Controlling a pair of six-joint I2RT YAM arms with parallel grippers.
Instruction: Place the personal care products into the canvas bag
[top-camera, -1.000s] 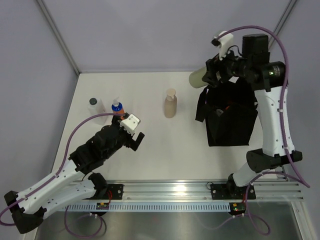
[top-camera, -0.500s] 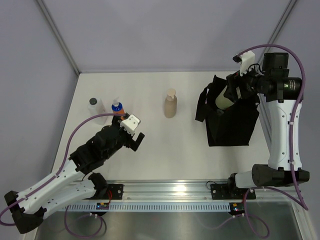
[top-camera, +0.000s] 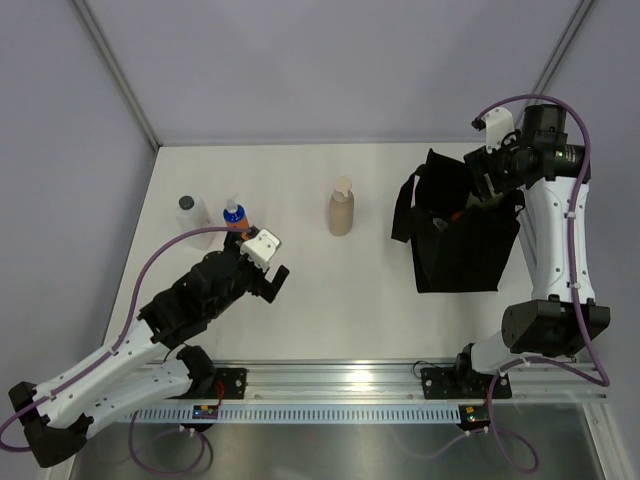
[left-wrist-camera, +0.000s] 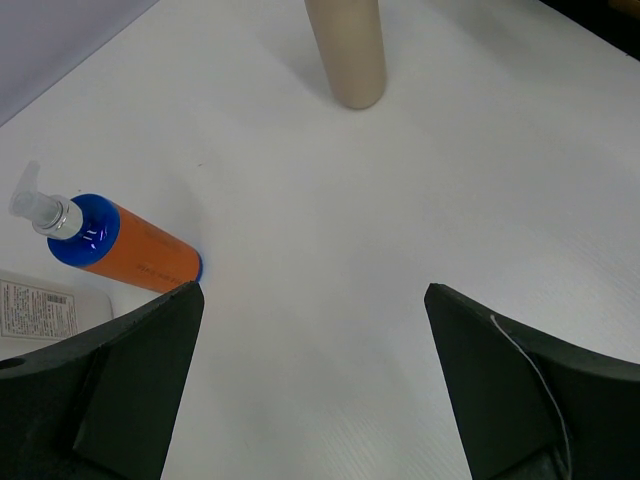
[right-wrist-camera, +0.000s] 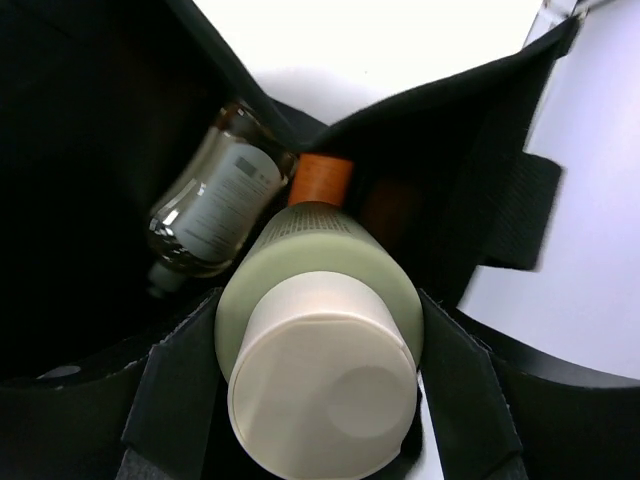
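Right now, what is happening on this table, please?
The right hand holds an olive-green bottle with a cream cap inside the open mouth of the black canvas bag, where an amber bottle already lies. The left hand hangs open and empty beside a blue-capped orange bottle. That bottle, a tan pump bottle and a clear bottle stand on the table, not yet bagged.

Table: white (top-camera: 330, 290), carrying four things.
Left: clear bottle (top-camera: 187, 208) and orange bottle (top-camera: 235, 215) were near each other.
Middle: tan bottle (top-camera: 341, 207) stood upright, apart.
Right: bag (top-camera: 455, 255) sat open.
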